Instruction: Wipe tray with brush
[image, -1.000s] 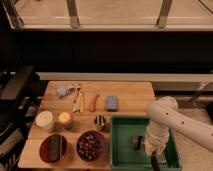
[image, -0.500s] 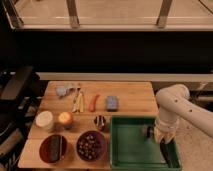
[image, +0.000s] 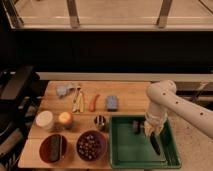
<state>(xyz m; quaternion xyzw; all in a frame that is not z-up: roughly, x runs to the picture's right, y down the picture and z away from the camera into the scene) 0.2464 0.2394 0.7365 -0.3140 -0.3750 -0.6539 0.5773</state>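
The green tray (image: 122, 150) lies at the front right of the wooden table. My white arm reaches down from the right, and my gripper (image: 149, 132) hangs over the right half of the tray, about a hand's width above its floor. It appears shut on the brush (image: 155, 144), a slim dark shape that slants down from the fingers to the tray floor near the right rim. A dark part (image: 136, 126) beside the gripper is too unclear to name.
Left of the tray stand a small metal cup (image: 100, 121), a dark-red bowl of dark round pieces (image: 90, 145) and a dark-red bowl with a dark block (image: 53, 148). Further back are a blue-grey block (image: 112, 102), a red item (image: 93, 102), yellow items (image: 77, 100) and a white cup (image: 44, 120).
The arm has swung to the right and back left over the tray. The gripper with the brush went from the tray's front middle to its right side, then slightly back left.
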